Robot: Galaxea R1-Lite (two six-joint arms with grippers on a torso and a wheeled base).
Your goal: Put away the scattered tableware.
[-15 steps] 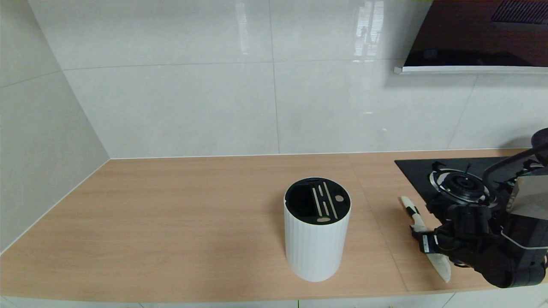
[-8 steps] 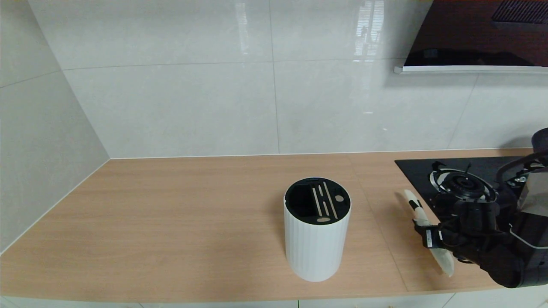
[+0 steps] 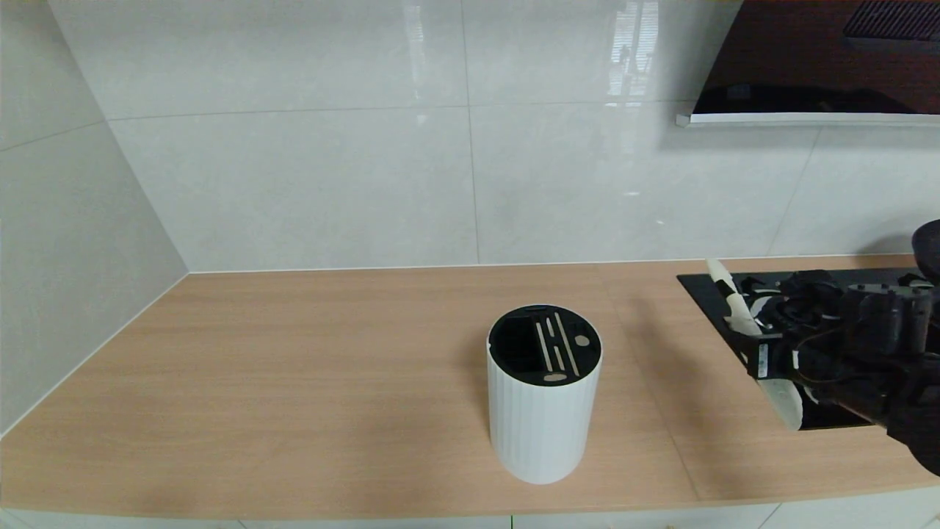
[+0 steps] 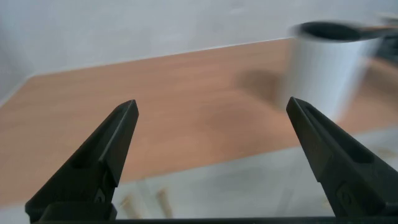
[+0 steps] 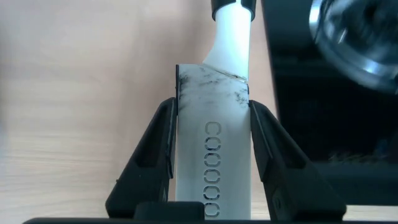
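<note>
Raised off counter (image 3: pixel 330 382): R gripper (image 3: pixel 761 360), jaws clamped on white knife (image 3: pixel 784 402); knife block (image 3: pixel 542 411) well left of it. L gripper (image 4: pixel 211 124) spread wide, empty.

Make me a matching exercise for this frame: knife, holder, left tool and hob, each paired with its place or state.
Things
1. knife
2. white holder
3. left tool
4. black hob

Places or states
a. open, holding nothing
b. standing upright on the counter
c. clamped in the right tool
d. set into the counter on the robot's right

Pairs: 1-c, 2-b, 3-a, 4-d
</note>
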